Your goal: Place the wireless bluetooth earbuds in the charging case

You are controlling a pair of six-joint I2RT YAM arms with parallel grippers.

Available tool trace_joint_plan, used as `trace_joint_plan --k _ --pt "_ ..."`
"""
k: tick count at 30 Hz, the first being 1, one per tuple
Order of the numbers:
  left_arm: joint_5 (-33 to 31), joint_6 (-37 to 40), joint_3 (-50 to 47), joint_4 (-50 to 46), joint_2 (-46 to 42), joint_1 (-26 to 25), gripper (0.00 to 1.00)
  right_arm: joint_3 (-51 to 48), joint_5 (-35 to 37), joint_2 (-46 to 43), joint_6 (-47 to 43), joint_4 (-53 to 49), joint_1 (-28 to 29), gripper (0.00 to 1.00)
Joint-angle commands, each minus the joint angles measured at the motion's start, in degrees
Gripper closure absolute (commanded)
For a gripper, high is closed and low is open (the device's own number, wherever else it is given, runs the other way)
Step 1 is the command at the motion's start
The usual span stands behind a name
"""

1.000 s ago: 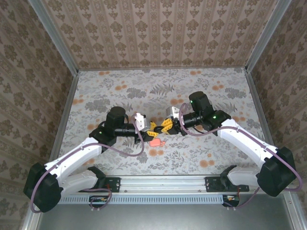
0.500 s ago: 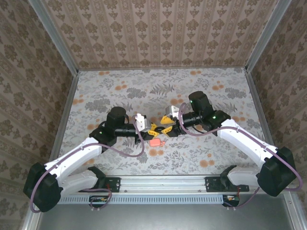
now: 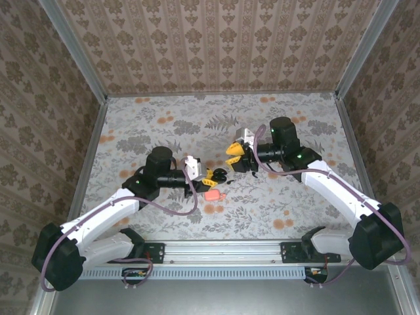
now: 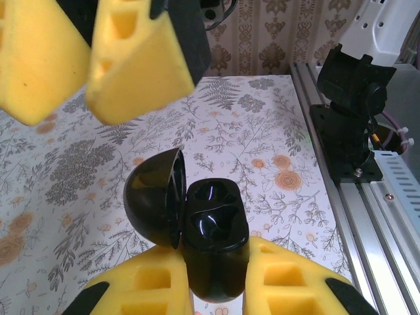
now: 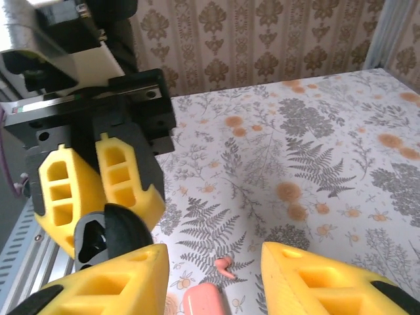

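Zero seated: case [image 4: 213,223] lid open, wells seen empty.
Left gripper [image 4: 213,289]: clamped on case.
Right gripper [image 5: 213,275]: parted, empty, at 1 o'clock.

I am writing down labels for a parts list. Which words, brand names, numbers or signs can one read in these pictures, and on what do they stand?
None can be read.
The open black case held in the left gripper is plain and glossy, without print.
The wallpaper and the table cover carry only floral patterns, no letters.
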Motion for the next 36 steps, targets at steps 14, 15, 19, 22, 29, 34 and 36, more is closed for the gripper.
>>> trace_joint_plan --k 14,15,19,22,29,34,36 --pt "-13.1 -10.5 -9.5 12.5 -1.1 1.5 0.9 9.2 18.7 5.6 7.5 -26.8 -1.4 0.56" --pt "-13.8 -10.8 -10.0 12.4 -1.6 1.6 0.9 8.9 19.1 6.1 4.6 -27.6 -1.4 0.56" --pt "-17.6 -11.7 -11.4 11.1 -4.1 1.6 0.9 8.0 18.4 7.5 -11.6 -29.0 -1.3 0.55" --pt "-20.1 -12.0 -12.3 9.7 -6.2 1.8 0.9 7.8 18.3 11.1 -24.6 -29.8 -1.2 0.57" --pt "-23.8 -13.1 -14.4 6.9 -10.7 2.9 0.9 12.5 20.6 21.8 -46.0 -35.2 0.4 0.63" --pt "-25.4 -13.3 -15.2 5.1 -12.7 3.9 0.9 16.5 23.4 29.2 -52.8 -36.7 2.7 0.65" --pt "-25.8 -13.5 -15.5 4.5 -13.2 4.2 0.9 18.0 24.7 31.9 -54.4 -37.3 3.7 0.65"
